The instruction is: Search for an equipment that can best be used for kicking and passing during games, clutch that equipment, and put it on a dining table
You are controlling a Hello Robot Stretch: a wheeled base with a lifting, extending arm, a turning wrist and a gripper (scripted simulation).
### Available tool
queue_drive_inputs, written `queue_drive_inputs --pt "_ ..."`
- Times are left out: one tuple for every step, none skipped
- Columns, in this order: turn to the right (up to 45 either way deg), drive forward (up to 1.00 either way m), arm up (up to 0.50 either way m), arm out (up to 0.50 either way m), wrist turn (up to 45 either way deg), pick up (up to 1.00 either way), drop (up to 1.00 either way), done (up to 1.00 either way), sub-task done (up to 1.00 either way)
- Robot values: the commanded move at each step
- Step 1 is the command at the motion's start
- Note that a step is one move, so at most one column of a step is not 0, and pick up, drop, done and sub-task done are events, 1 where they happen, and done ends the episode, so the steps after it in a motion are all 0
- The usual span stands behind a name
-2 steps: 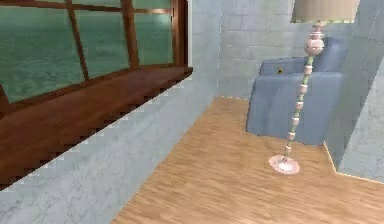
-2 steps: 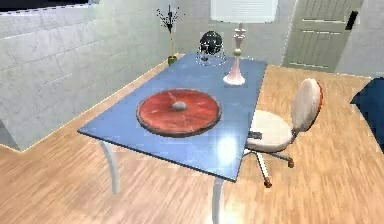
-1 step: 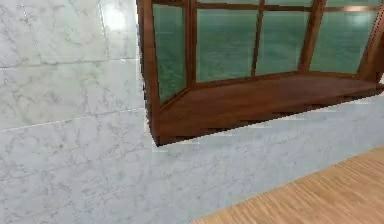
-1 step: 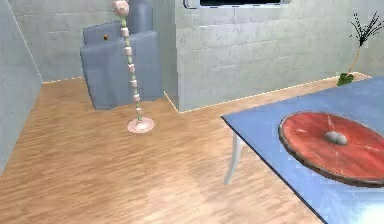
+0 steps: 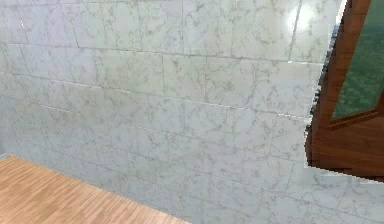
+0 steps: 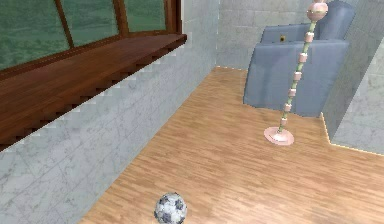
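Scanning the arm side view, I find 1 soccer ball [image 6: 171,208] on the wood floor [image 6: 220,140] at the bottom edge, just left of middle, near the tiled wall [image 6: 60,170]. Round, white with dark patches, no long axis. The end effector's state and bearing I cannot tell.

Of the robot's own body, nothing can be told.

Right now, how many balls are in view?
1. The soccer ball lies on the wood floor near the arm side view's bottom edge. Another could sit hidden behind the blue-grey armchair.
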Motion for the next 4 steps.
queue_drive_inputs --pt "0.0 0.00 0.16 0.00 0.0 0.00 0.00 0.00 0.00" --pt "0.0 0.00 0.00 0.44 0.0 0.00 0.00 0.00 0.00" --pt "0.0 0.00 0.00 0.00 45.0 0.00 0.00 0.00 0.00" --pt "0.0 0.00 0.00 0.00 45.0 0.00 0.00 0.00 0.00"
